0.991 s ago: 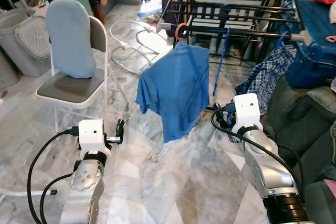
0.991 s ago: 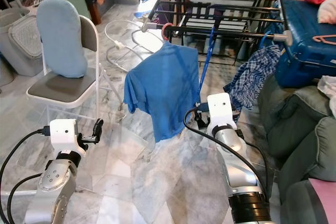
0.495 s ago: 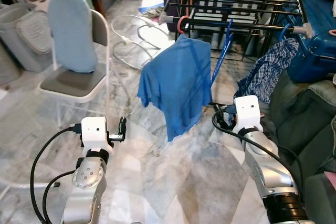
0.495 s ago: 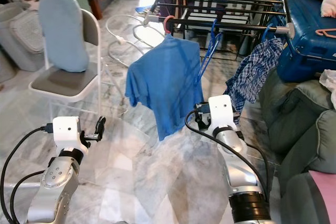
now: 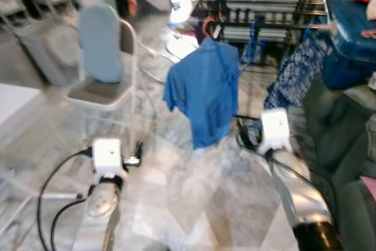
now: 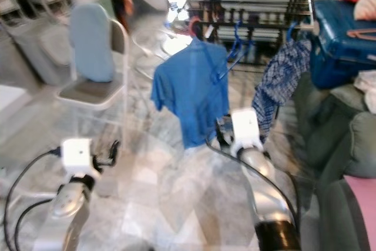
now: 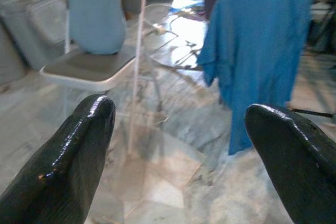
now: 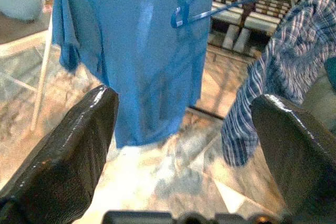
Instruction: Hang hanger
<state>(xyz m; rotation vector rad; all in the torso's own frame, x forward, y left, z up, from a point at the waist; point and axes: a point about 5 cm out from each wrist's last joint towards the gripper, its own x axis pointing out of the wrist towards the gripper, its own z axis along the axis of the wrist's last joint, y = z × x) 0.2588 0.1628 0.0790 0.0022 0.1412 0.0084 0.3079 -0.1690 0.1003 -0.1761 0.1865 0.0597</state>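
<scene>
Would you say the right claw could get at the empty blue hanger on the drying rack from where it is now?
Probably yes. The right claw is open and empty, and the blue hanger hangs ahead of it beside the blue shirt, with nothing between. It looks some way off, so the arm would likely need extending.

Both silver arms are held forward at low height. The left gripper (image 7: 178,145) is seen with its fingers spread wide, nothing between them. The right gripper (image 8: 184,145) is likewise spread apart and empty.

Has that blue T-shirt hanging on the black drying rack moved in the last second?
No. The blue T-shirt hangs from the same end of the black metal drying rack; only the camera shifted.
</scene>
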